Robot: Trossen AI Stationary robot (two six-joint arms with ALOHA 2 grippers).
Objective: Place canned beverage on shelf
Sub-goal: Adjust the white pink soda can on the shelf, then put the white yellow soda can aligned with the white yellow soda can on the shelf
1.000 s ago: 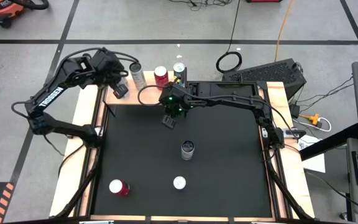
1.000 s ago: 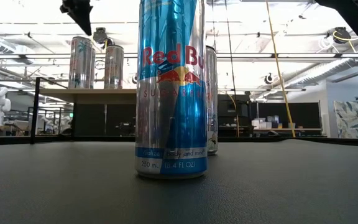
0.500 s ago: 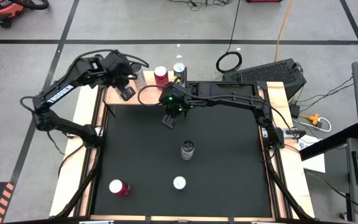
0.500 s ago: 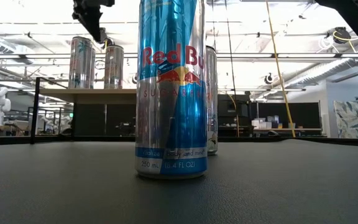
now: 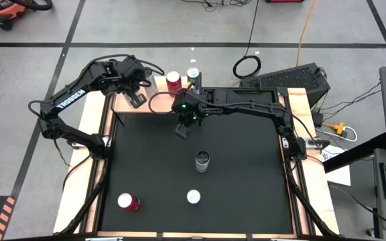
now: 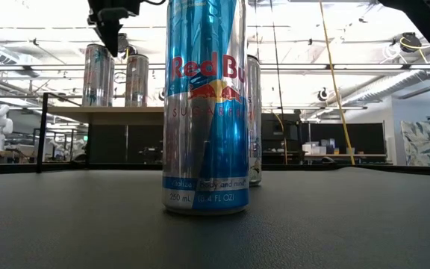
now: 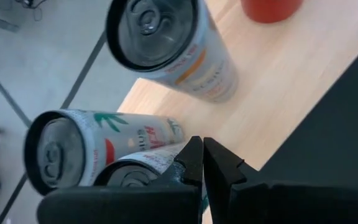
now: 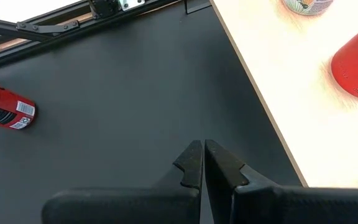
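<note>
The shelf (image 5: pixel 166 102) is the light wooden strip along the table's far edge. On it stand a red can (image 5: pixel 173 82), a blue-and-yellow can (image 5: pixel 193 75) and three silver cans (image 7: pixel 166 40) (image 7: pixel 73 146) (image 7: pixel 135 171). My left gripper (image 5: pixel 137 100) hangs shut and empty above the silver cans; in the low view its tip (image 6: pixel 113 46) shows at the height of their tops. Farther right, my right gripper (image 5: pixel 183 129) hangs shut and empty over the black mat. A tall Red Bull can (image 6: pixel 204 112) stands on the mat.
On the mat stand a silver can (image 5: pixel 202 161) in the middle, a white-topped can (image 5: pixel 193 197) near the front and a red can (image 5: pixel 127 201) at the front left. Wooden side rails (image 5: pixel 293 120) border the mat. A cable loop (image 5: pixel 154 102) lies on the floor beyond the shelf.
My left gripper has moved toward the table's right along the far edge and slightly down, coming over the silver cans on the shelf and hiding one of them in the high view. It has stayed shut. The cans have not moved.
</note>
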